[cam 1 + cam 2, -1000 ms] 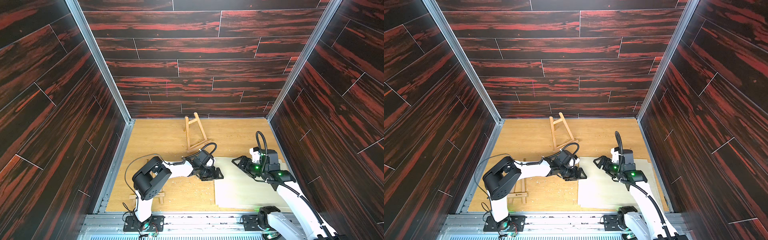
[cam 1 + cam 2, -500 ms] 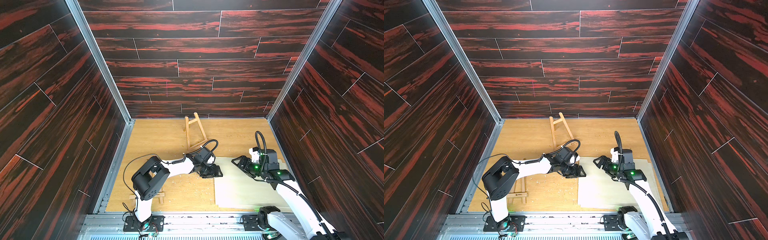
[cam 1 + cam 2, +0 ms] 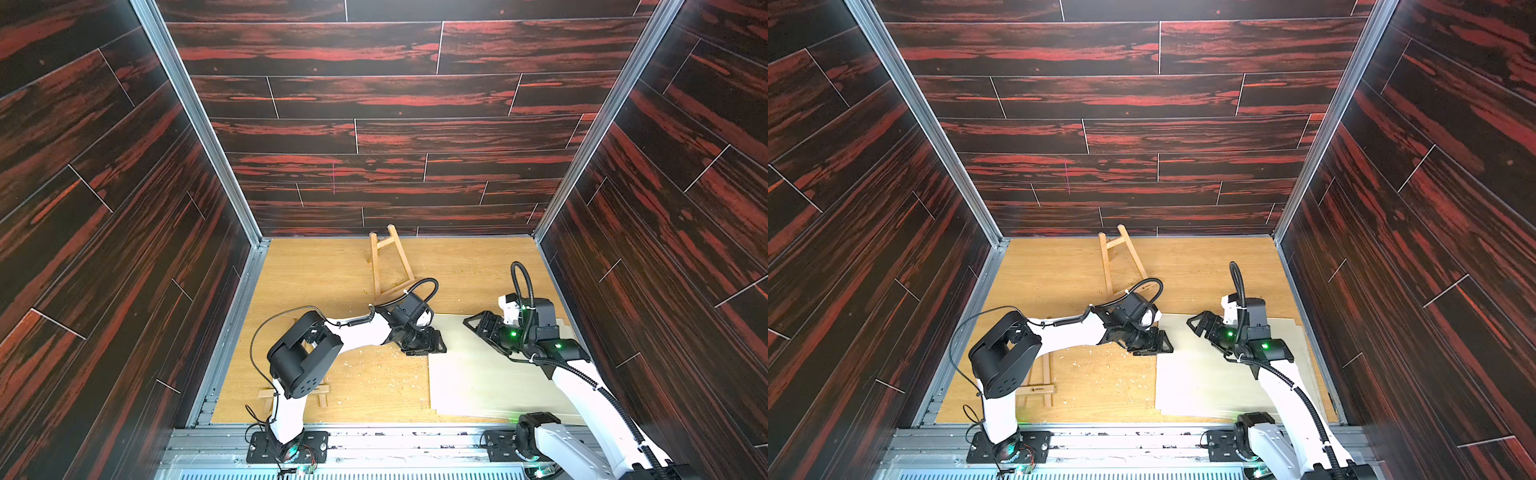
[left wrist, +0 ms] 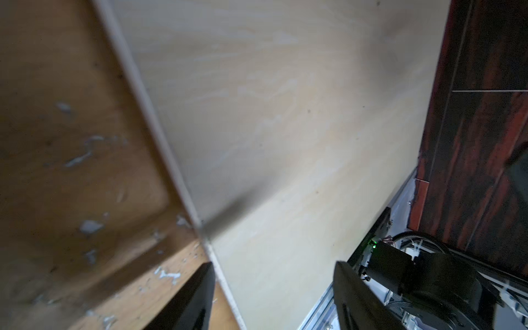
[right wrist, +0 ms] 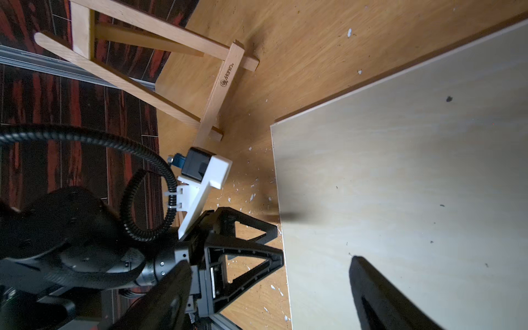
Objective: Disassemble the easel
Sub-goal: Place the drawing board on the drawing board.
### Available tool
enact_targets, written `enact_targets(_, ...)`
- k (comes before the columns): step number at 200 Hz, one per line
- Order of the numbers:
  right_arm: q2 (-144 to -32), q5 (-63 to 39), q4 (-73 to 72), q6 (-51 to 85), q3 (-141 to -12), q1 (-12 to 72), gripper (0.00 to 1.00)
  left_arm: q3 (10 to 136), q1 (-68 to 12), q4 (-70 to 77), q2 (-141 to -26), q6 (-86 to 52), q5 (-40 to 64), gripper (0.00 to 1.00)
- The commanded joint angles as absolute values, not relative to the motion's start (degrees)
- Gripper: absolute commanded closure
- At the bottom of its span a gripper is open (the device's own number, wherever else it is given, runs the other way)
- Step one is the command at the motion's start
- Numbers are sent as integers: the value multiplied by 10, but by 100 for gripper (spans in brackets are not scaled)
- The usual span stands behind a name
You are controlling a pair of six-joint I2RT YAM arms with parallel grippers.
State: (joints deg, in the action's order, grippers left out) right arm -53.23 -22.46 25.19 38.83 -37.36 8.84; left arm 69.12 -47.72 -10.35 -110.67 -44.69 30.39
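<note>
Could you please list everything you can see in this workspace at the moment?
easel frame: one, light wood, far middle of the table
loose easel part: one, light wood, flat by the left arm's base, partly hidden
board: one seen clearly, pale, flat on the near right
chips: many, whitish, scattered beside the board
table: one, tan wood
left gripper: one, black, open, at the board's far corner
right gripper: one, black, open, over the board

We see a honey-coloured wooden bench point(image 3: 316, 282). A thin pale board point(image 3: 490, 374) lies flat on its front right part. An easel frame point(image 3: 390, 266) stands near the back wall, a second wooden frame point(image 3: 1038, 388) lies flat at the front left, and white flecks point(image 3: 386, 370) are scattered beside the board.
</note>
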Motion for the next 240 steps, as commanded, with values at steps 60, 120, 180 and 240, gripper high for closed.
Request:
enact_targets(60, -535, -243, 258, 374, -390, 75, 11, 703, -481, -96, -1135, -461, 301, 35)
enact_targets(120, -526, -251, 268, 367, -387, 64, 11, 719, -486, -88, -1144, -470, 307, 37)
enact_targets(180, -520, -258, 270, 363, -386, 60, 11, 742, -492, -92, -1149, -474, 309, 38)
enact_targets(240, -519, -266, 267, 358, -383, 56, 10, 731, -496, -91, -1141, -479, 303, 37)
